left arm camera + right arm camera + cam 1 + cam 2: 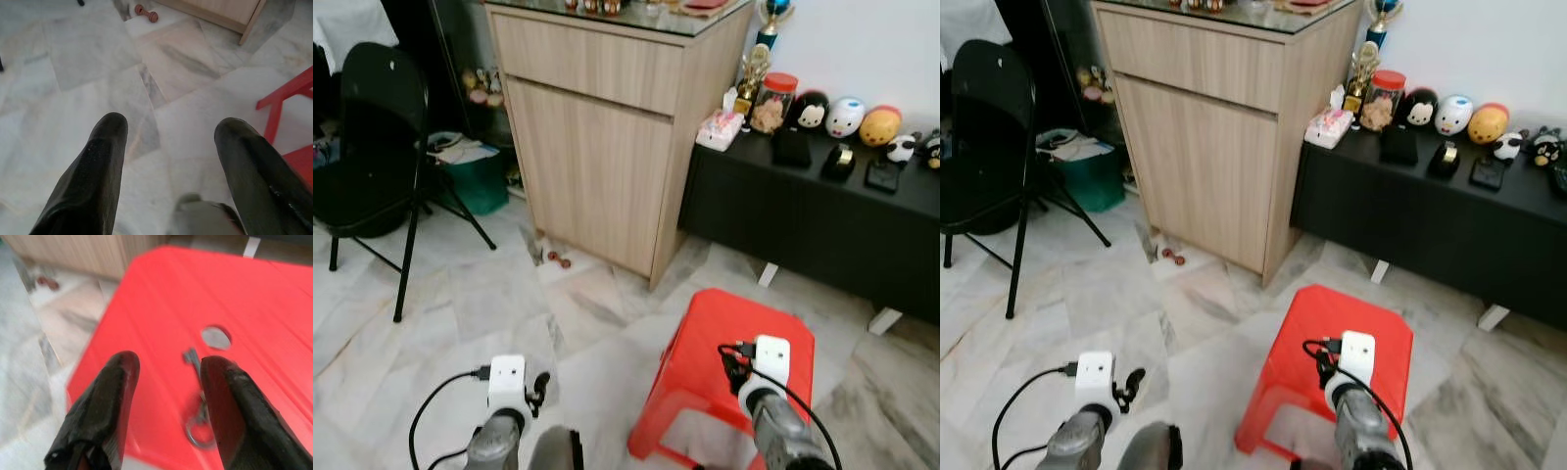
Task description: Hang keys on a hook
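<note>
The keys (198, 401) lie flat on top of the red stool (705, 333), near the little round hole (215, 337) in its seat. The right gripper (168, 396) hangs just above the stool with its two black fingers (110, 401) spread apart, and the keys sit close to the inner side of one finger, with the ring nearest to the wrist. Nothing is being held yet. I think the job now is to pick the keys up. To do it well, the gripper should shift a bit so the keys are in the middle of the gap, go down slowly until the fingertips touch the seat, and then squeeze on the ring or the thick part of the key, because flat keys can slip away on smooth plastic. The left gripper (168, 147) waits over the marble floor (489, 304) with its fingers spread wide too, and holds nothing. The right wrist view shows the keys and the hole from close up, though a little blurry, while in the head views the right arm covers that part of the seat. The head views show the wooden cabinet (607, 137), the black chair (372, 137) and the low black shelf (822, 211) with toys on it. I cannot see a hook anywhere.
</note>
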You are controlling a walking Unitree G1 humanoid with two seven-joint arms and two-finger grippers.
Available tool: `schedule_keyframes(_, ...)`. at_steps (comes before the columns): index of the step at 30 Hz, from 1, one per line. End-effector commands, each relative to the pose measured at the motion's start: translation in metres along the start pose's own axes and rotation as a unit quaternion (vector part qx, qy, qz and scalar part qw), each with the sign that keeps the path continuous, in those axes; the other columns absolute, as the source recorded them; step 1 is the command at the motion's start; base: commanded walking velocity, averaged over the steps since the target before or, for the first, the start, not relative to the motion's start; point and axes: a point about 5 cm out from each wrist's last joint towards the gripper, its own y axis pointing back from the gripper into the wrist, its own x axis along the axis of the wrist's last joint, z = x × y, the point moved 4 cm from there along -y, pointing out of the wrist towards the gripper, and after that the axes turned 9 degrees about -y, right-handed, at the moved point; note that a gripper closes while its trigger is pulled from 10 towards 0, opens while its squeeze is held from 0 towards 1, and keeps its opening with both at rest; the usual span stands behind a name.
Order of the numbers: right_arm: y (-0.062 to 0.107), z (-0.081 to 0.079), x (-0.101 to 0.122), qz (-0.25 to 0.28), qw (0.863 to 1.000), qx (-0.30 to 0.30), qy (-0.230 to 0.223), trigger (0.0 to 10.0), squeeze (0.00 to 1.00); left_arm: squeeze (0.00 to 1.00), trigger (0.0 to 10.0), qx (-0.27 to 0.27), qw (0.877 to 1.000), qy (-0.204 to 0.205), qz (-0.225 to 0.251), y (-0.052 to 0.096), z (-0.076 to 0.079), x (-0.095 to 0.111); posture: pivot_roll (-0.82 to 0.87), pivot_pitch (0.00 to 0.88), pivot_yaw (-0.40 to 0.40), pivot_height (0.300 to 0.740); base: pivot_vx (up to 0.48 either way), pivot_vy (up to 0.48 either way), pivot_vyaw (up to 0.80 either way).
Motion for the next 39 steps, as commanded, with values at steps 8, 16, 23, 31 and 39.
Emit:
schedule_keyframes(8, 0.001, 0.008, -0.001, -0.003, 1.0, -0.008, 0.005, 10.0, 0.0, 0.0, 10.0, -0.009, 1.0, 0.005, -0.015, 0.001, 0.005, -0.006, 0.03, 0.0, -0.054, 0.625, 0.34, 0.0, 0.0)
schedule_keyframes(16, 0.002, 0.005, -0.008, -0.024, 0.999, 0.001, 0.034, 10.0, 0.0, 0.0, 10.0, -0.008, 1.0, 0.005, -0.022, 0.002, 0.005, -0.01, 0.03, 0.0, -0.052, 0.625, 0.038, 0.0, 0.0)
schedule_keyframes(23, 0.005, 0.008, -0.022, -0.057, 0.997, -0.005, 0.06, 10.0, 0.0, 0.0, 10.0, -0.011, 1.0, 0.005, -0.027, 0.004, 0.006, -0.014, 0.03, 0.0, -0.053, 0.625, 0.0, 0.0, 0.0)
schedule_keyframes(31, 0.007, 0.009, -0.035, -0.094, 0.993, -0.005, 0.078, 10.0, 0.0, 0.0, 10.0, -0.013, 0.999, 0.005, -0.034, 0.005, 0.007, -0.018, 0.03, 0.0, -0.052, 0.625, 0.0, 0.0, 0.0)
schedule_keyframes(39, 0.009, 0.013, -0.038, -0.107, 0.991, -0.013, 0.083, 10.0, 0.0, 0.0, 10.0, -0.015, 0.999, 0.005, -0.04, 0.006, 0.008, -0.021, 0.03, 0.0, -0.054, 0.625, 0.0, 0.0, 0.0)
